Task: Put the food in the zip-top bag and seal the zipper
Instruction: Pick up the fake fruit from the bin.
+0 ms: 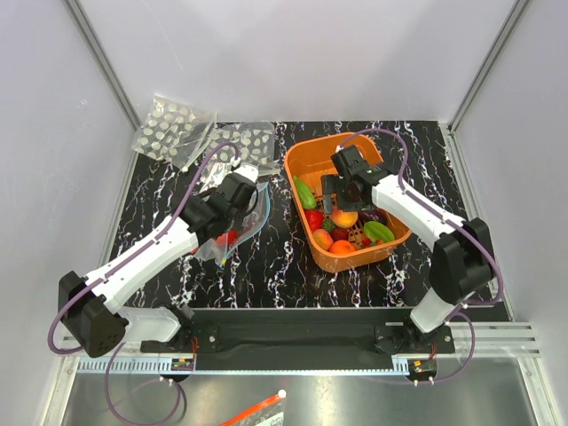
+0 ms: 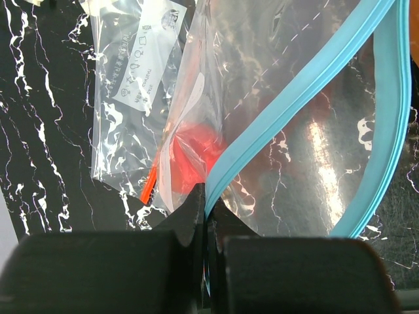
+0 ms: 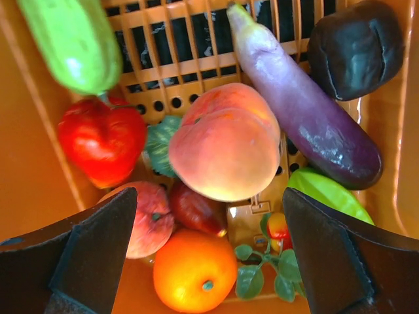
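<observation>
Squarely below spread right gripper [image 3: 206,222]: peach [image 3: 226,140]; left gripper [image 2: 205,199] pinches zipper [image 2: 308,86].

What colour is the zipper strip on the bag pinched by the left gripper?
The zipper is teal-blue, clearest in the left wrist view.

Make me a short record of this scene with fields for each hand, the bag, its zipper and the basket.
Left hand: shut on the zipper partway along one lip of the mouth
Right hand: open, over the peach, holding nothing
Bag: clear, with a red piece showing through the plastic
Zipper state: unsealed, mouth gaping
Basket: holds the peach, an eggplant, an orange and more
</observation>
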Action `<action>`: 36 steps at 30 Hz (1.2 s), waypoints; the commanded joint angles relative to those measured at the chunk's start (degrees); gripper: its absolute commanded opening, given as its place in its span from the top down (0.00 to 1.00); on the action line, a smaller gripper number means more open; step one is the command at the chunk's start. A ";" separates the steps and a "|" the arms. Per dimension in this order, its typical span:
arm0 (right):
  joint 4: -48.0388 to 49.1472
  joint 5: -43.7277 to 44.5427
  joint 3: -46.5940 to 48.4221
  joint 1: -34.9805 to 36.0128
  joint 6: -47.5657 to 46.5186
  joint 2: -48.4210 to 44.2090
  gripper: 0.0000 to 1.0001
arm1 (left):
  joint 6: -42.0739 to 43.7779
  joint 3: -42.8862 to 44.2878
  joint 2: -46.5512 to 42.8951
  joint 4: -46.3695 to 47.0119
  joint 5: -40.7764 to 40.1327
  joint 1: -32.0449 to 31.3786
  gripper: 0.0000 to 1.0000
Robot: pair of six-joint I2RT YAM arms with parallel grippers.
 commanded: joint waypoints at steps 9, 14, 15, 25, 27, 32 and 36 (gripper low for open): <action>6.12 -2.06 -0.50 -3.21 -1.59 7.69 0.00 | 0.61 -0.55 -1.74 2.54 -1.27 0.10 1.00; 8.15 -2.07 -1.64 -3.48 -1.15 7.17 0.21 | 0.69 -0.63 -1.74 2.54 -1.71 0.19 1.00; 8.41 -1.80 -1.91 -3.39 -1.06 6.30 0.29 | 0.69 -0.63 -1.83 2.45 -1.79 0.10 1.00; 4.99 -0.83 -0.33 -3.48 -2.72 -11.53 0.39 | 0.70 -0.63 -2.26 2.28 -1.62 0.10 1.00; 5.25 -4.68 -0.24 -3.39 -2.99 -15.75 0.40 | 0.78 -0.63 -2.35 2.28 -1.27 0.10 1.00; 8.76 -19.86 -0.77 -2.87 -2.73 -22.62 0.44 | 0.87 -0.55 -2.62 2.36 -0.13 0.10 1.00; 15.33 -28.16 -2.17 0.03 1.30 -25.79 0.45 | 0.43 -0.55 -2.88 2.10 -0.30 0.10 1.00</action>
